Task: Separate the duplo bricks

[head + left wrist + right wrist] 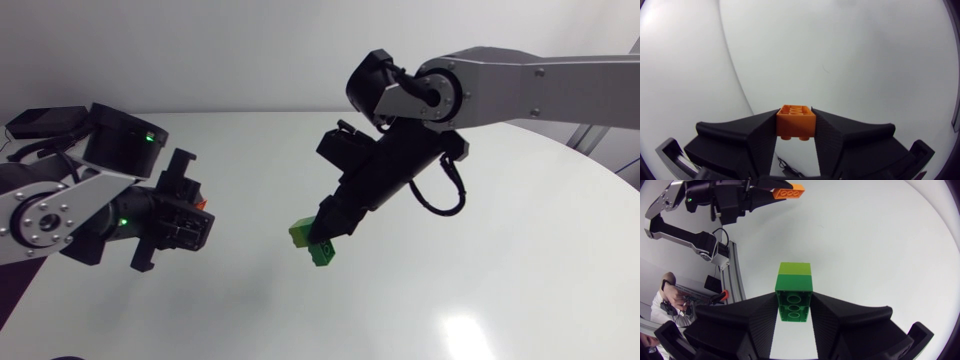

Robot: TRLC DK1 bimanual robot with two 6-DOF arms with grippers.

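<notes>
My left gripper (795,125) is shut on an orange duplo brick (795,122), held above the table's left side; in the head view only a sliver of that orange brick (203,204) shows beside the left gripper (196,212). My right gripper (793,307) is shut on a dark green brick (793,305) with a light green brick (794,275) stuck to its far end. In the head view the right gripper (327,230) hangs over the table's middle with the green pair (312,241) at its tip. The right wrist view also shows the orange brick (788,192) in my left gripper (771,194), well apart.
The white table (480,250) stretches bare around both arms. Its rounded far edge (560,150) runs behind my right arm.
</notes>
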